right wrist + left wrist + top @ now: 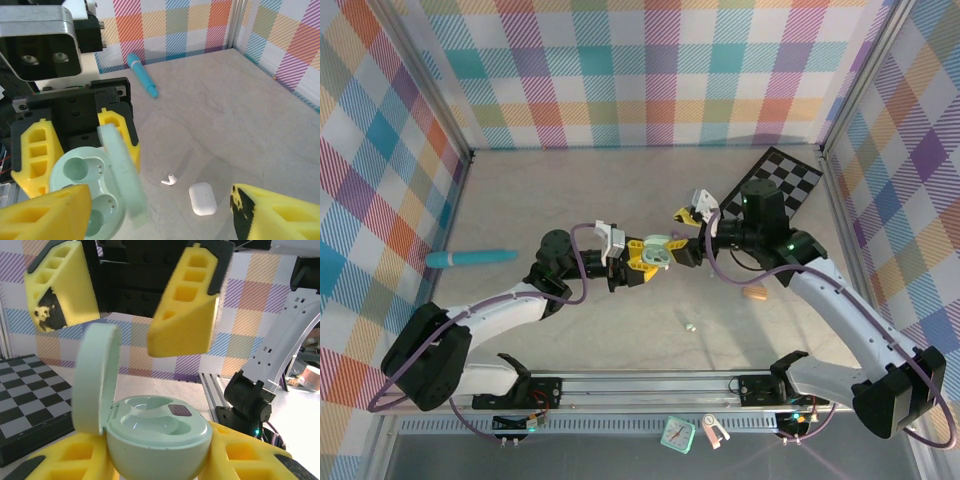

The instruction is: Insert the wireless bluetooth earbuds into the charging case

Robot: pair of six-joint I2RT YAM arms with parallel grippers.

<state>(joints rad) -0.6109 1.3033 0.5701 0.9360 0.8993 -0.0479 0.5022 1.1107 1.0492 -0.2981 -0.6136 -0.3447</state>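
1. The left gripper (642,257) was clamped on the lower half of a mint-green case (160,435), one yellow finger (75,460) pressing each side, and it held the case above the table (570,190).
2. The lid (95,375) of that case stood upright on its hinge, leaving the two hollows in the base open to view.
3. The right gripper (122,327) faced the case from the other side. Its yellow fingers (185,315) were spread wide apart and touched nothing.
4. In the right wrist view, a white earbud (170,179) lay loose on the table below the case.
5. A white case (202,198), closed, lay just beside that earbud, apart from it.
6. A blue pen (470,258) lay near the left wall, well apart from both grippers.
7. A checkered board (782,183) lay at the far right corner of the table, behind the right arm.
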